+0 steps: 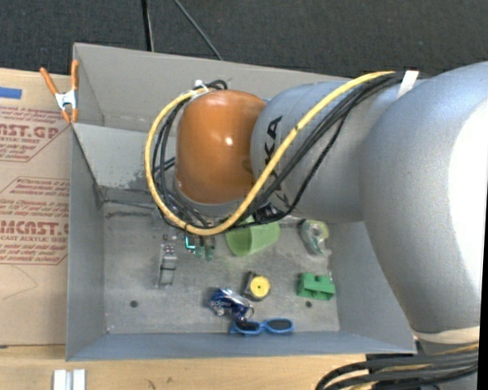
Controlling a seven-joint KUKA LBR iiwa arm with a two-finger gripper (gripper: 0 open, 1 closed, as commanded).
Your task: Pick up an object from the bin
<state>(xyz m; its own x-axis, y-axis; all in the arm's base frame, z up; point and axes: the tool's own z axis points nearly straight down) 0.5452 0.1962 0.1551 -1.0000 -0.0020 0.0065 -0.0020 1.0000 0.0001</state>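
Note:
My gripper (193,243) hangs low over the bin's middle, mostly hidden under the arm's orange cover. Directly to its right a light green cup (254,238) lies on its side, partly covered by the arm. A small grey metal piece (167,269) shows on the floor just left of the gripper; I cannot tell whether it is loose. In front of the gripper lie a yellow round disc (258,287) and a crumpled blue and white thing (227,302). Nothing shows held in the gripper.
A blue loop-shaped thing (267,326) lies at the front wall. A green block (315,285) and a pale clear thing (314,234) lie at the right. The arm covers the bin's back right part. Bare floor shows at the left.

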